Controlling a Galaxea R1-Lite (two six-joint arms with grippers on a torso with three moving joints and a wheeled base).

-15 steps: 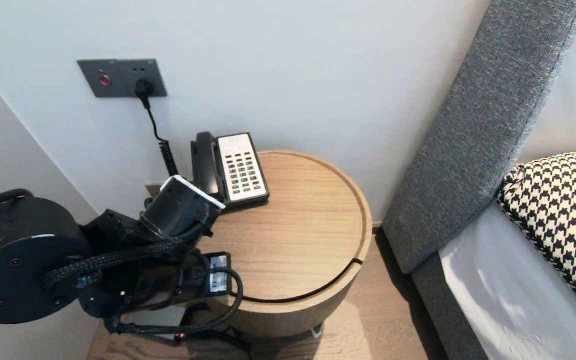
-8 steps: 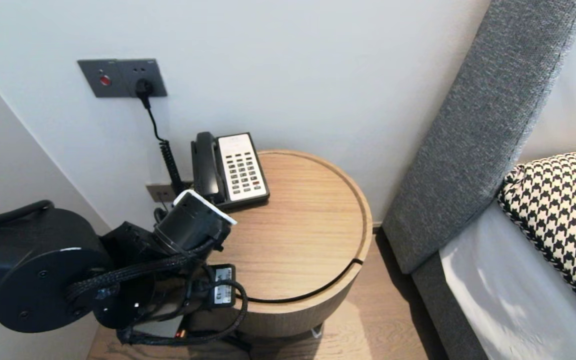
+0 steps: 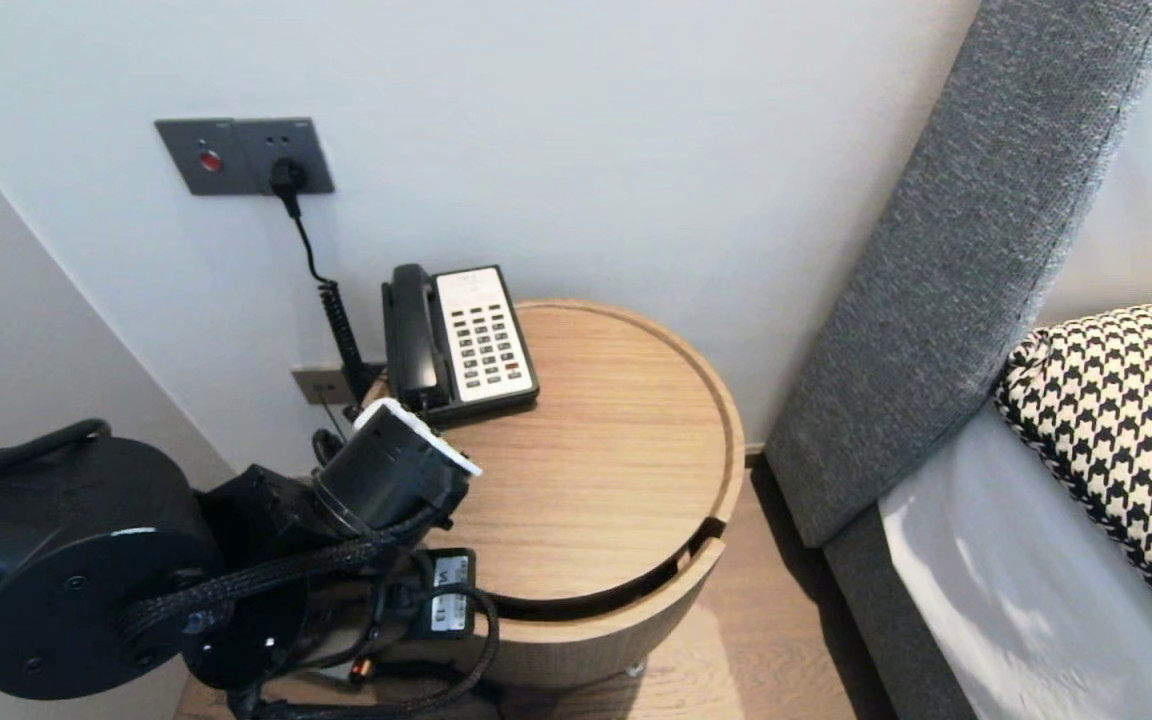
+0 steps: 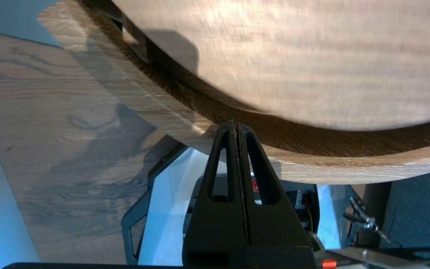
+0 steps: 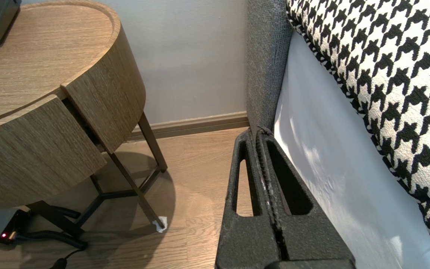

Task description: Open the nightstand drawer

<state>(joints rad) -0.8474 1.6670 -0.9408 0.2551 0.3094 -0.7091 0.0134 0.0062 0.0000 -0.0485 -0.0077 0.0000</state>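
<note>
A round wooden bedside table [image 3: 586, 460] has a curved drawer [image 3: 606, 635] in its front, standing slightly out from the body with a dark gap along its top. My left arm [image 3: 391, 485] reaches in low at the table's front left, and the head view hides its fingers. In the left wrist view my left gripper [image 4: 236, 125] is shut on nothing, its tips at the top edge of the drawer front [image 4: 312, 63], by the gap. My right gripper [image 5: 258, 131] is shut, holds nothing and is parked beside the bed.
A black and white desk phone [image 3: 461, 340] sits at the back left of the tabletop, its coiled cord [image 3: 338, 315] running to a wall socket [image 3: 246, 155]. A grey headboard [image 3: 956, 270] and houndstooth pillow [image 3: 1126, 430] stand to the right. Thin metal legs [image 5: 140, 186] hold the table above the wood floor.
The drawer front has come out from the table body and the gap along its top has widened. My left arm has shifted right and lower. The right arm has not moved.
</note>
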